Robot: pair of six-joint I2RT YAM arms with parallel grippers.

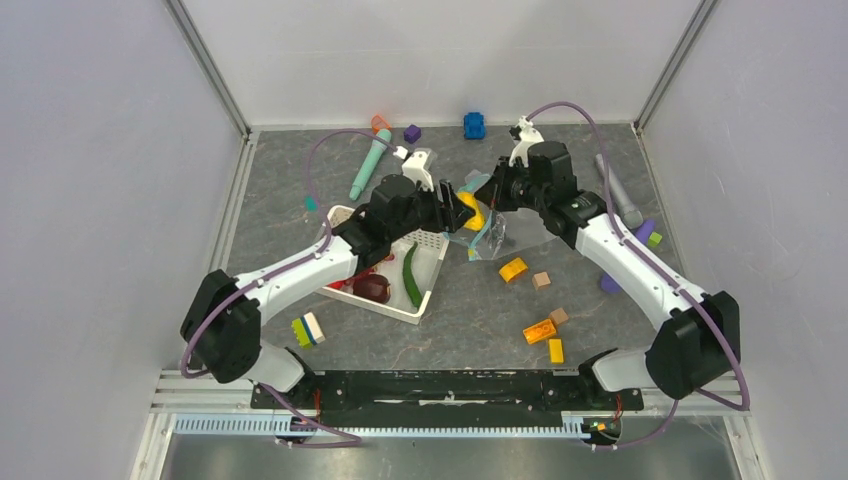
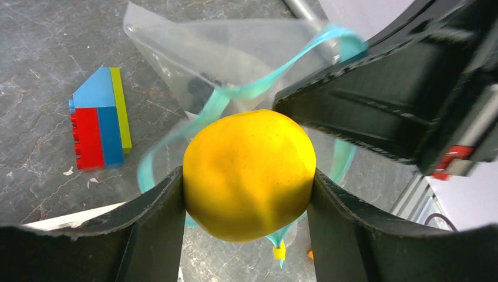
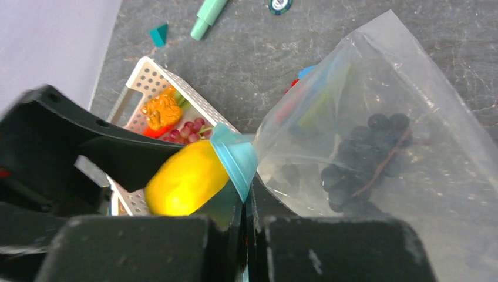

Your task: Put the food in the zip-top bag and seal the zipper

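My left gripper (image 2: 249,194) is shut on a yellow toy fruit (image 2: 249,173) and holds it at the open mouth of the clear zip-top bag (image 3: 376,117). The fruit also shows in the top view (image 1: 473,212) and the right wrist view (image 3: 185,179). My right gripper (image 3: 246,200) is shut on the bag's light-blue zipper strip (image 3: 238,158) and holds the mouth up. Dark purple grapes (image 3: 361,161) lie inside the bag. The zipper strip loops open around the fruit (image 2: 235,94).
A white mesh basket (image 1: 430,240) holds a green pod (image 1: 410,275), a maroon fruit (image 1: 372,288), red grapes and an orange piece (image 3: 161,108). Loose blocks (image 1: 540,330) lie front right. A teal marker toy (image 1: 368,165) lies at the back left.
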